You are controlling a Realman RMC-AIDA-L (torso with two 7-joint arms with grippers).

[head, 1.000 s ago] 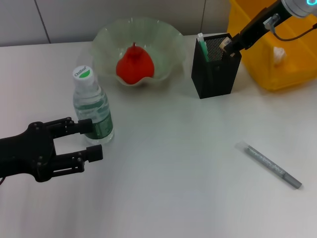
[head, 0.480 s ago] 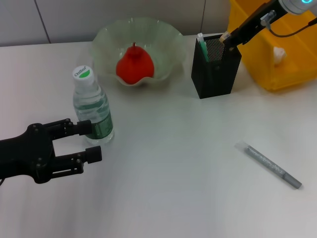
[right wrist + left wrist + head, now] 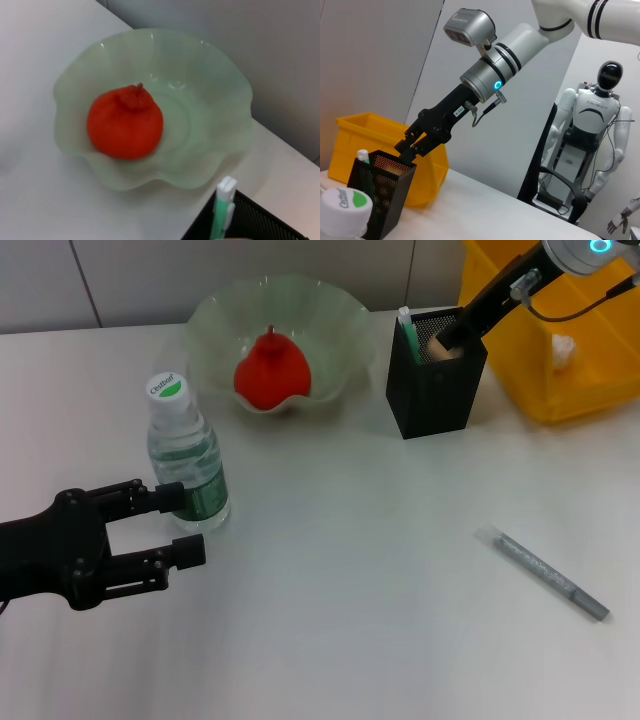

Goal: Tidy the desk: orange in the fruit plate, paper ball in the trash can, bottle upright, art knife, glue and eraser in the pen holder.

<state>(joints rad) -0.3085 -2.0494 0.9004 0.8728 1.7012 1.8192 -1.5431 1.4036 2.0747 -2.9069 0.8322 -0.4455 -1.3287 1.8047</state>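
Observation:
The orange (image 3: 270, 370) lies in the pale-green fruit plate (image 3: 215, 320); both also show in the right wrist view, orange (image 3: 125, 122) and plate (image 3: 220, 100). The bottle (image 3: 186, 455) stands upright, its white cap (image 3: 342, 210) at the edge of the left wrist view. My left gripper (image 3: 182, 523) is open, just in front of the bottle and not touching it. My right gripper (image 3: 455, 332) hangs over the black mesh pen holder (image 3: 435, 390), and the beige eraser (image 3: 439, 344) sits in the holder's mouth at its tip. The paper ball (image 3: 563, 350) lies in the yellow trash can (image 3: 570, 395).
A green-and-white stick (image 3: 406, 328) stands in the pen holder's far left corner. A slim grey pen-shaped tool (image 3: 545, 573) lies loose on the table at the front right. A white humanoid robot (image 3: 590, 130) stands in the background beyond the desk.
My right gripper has moved down and slightly left over the pen holder. The eraser has gone from above the rim down into the holder's mouth. The left arm has stayed still.

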